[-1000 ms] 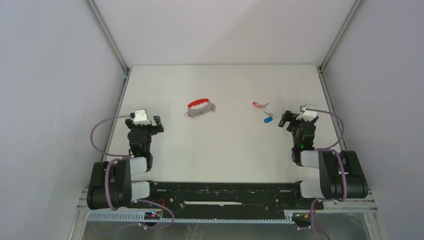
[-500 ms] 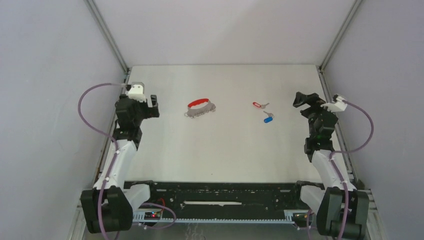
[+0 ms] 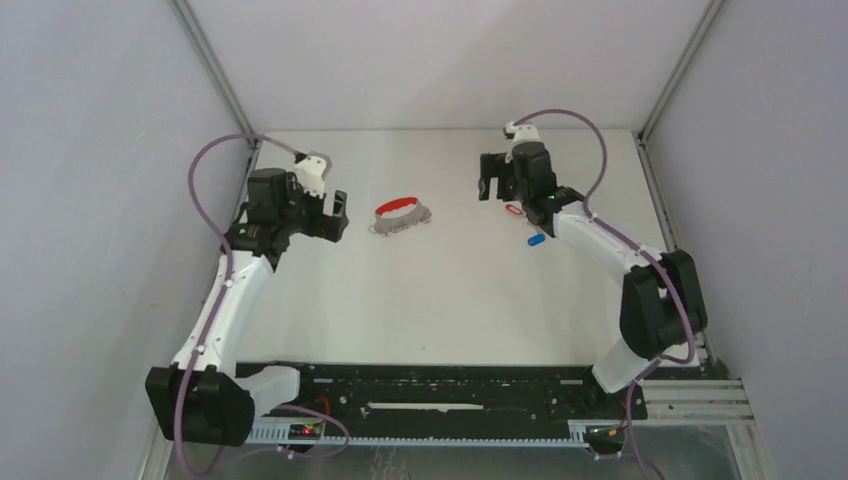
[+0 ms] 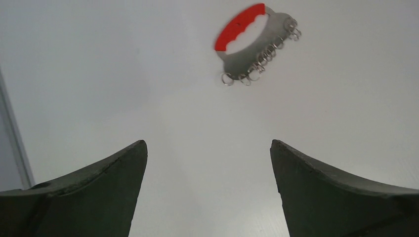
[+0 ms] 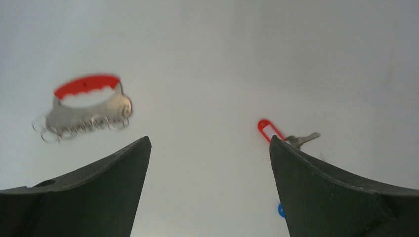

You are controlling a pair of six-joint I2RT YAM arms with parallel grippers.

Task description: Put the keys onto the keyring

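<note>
Both grippers are spread wide and hold nothing. The left gripper [image 3: 337, 218] hangs above the table [image 3: 450, 310] near its left edge. The keyring [image 3: 401, 215] lies just to its right, in the far half of the table, left of the middle. The right gripper [image 3: 487, 178] hangs over the far half, right of the middle. The red key [image 3: 516, 210] is almost under its wrist, and the blue key [image 3: 537, 238] lies a little nearer to the front edge. The two keys are near each other but apart, and well apart from the keyring.

The keys look very light and thin, so I think they can slide away when a finger pushes them. The plastic tag is thicker than the metal part and probably less slippery, so it seems the better place to pinch, across its narrow sides. The keyring looks stiffer and heavier. Its red band gives a good hold, while the small rings are loose and probably swing when lifted.

The left arm reaches forward along the left edge, with its wrist turned right toward the keyring. The right arm stretches far and bends left, and its gripper faces the middle of the table.
</note>
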